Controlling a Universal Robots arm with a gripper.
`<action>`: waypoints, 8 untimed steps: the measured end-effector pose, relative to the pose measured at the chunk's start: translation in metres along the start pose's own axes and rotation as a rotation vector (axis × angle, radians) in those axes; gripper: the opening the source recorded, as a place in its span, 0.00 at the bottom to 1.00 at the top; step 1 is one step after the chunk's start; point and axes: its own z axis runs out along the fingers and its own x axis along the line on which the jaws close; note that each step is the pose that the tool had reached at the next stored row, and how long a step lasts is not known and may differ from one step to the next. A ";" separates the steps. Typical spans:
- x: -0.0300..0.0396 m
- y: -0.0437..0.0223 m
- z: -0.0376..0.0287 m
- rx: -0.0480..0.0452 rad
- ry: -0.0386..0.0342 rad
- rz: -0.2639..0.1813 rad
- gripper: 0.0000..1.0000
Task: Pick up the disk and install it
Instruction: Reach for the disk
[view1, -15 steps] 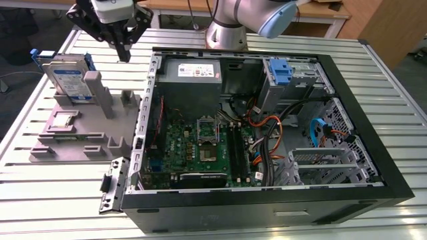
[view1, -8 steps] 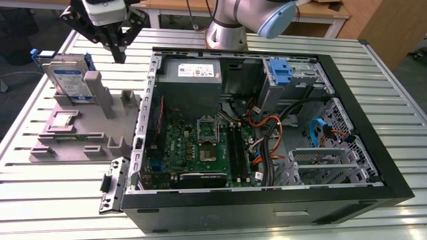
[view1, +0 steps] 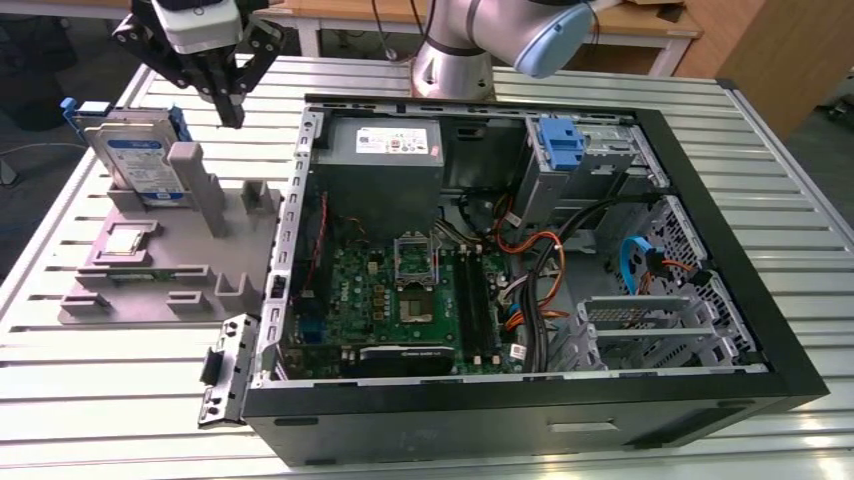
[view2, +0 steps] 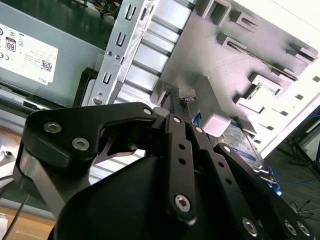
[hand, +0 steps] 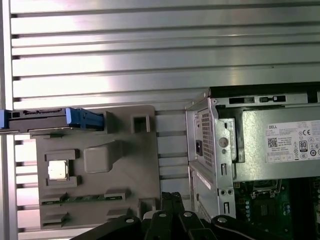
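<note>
The disk (view1: 140, 160) stands on edge in a slot at the back of a grey holder (view1: 200, 245). It is silver with a blue-and-white label and a blue carrier frame. In the first wrist view the disk (hand: 47, 120) shows edge-on; in the second wrist view the disk (view2: 246, 144) lies beyond a grey post. My gripper (view1: 232, 116) hangs above the holder's back edge, to the exterior view's right of the disk and apart from it. Its black fingers (view2: 176, 117) are shut together with nothing between them, and their tips (hand: 169, 199) point down at the holder.
An open computer case (view1: 694, 250) lies on the slatted metal table (view1: 120, 400), to the exterior view's right of the holder. Inside are a grey power supply (view1: 380, 145), a green motherboard (view1: 400, 300), cables and a drive cage holding a blue bracket (view1: 562, 150). A small chip (hand: 58, 171) sits in the holder.
</note>
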 end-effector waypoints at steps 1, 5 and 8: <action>0.0008 0.0007 0.0003 -0.0001 0.0000 0.000 0.11; 0.0044 0.0036 0.0013 0.0000 0.0000 0.000 0.11; 0.0076 0.0053 0.0020 0.0001 0.0002 0.000 0.11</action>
